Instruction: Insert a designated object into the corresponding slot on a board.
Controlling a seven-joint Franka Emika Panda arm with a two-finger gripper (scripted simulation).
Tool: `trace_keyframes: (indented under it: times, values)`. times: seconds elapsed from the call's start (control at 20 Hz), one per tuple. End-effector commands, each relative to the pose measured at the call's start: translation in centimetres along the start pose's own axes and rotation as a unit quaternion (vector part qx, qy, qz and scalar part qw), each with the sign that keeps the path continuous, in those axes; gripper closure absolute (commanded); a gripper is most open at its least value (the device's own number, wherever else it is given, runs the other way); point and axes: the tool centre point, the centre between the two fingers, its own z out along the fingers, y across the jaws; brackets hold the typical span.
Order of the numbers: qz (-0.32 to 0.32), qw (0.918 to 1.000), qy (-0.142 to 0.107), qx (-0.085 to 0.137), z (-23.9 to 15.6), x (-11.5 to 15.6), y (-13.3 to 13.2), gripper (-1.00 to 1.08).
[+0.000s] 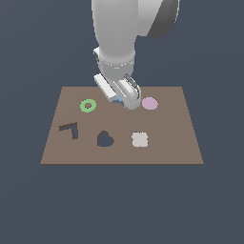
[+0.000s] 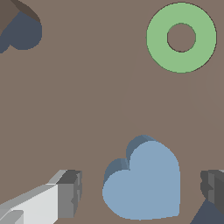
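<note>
Heart (image 2: 144,181) lying between spread fingers (image 2: 70,192), gripper (image 2: 142,190) touching nothing, hovering near board's (image 1: 181,143) far edge.

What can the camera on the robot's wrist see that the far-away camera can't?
Only the wrist view shows the whole light-blue heart-shaped piece lying between the open gripper's grey fingers. Only the exterior view shows the round pink disc, the beige clover piece, the L-shaped cut-out and the big white arm. Both show the green ring, the flat brown board and part of the dark heart-shaped slot.
</note>
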Motion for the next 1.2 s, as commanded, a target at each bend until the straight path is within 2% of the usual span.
trace_keyframes:
  times: [0.0, 0.35, 0.4, 1.15]
  values:
    - [0.001, 1.0000, 0.000, 0.000, 0.4, 0.0, 0.0, -0.92]
    - [0.002, 1.0000, 0.000, 0.000, 1.9, -0.1, 0.1, -0.92]
    - [0.002, 1.0000, 0.000, 0.000, 1.9, -0.1, 0.1, 1.08]
    - [0.002, 1.0000, 0.000, 0.000, 1.6, -0.1, 0.0, 1.08]
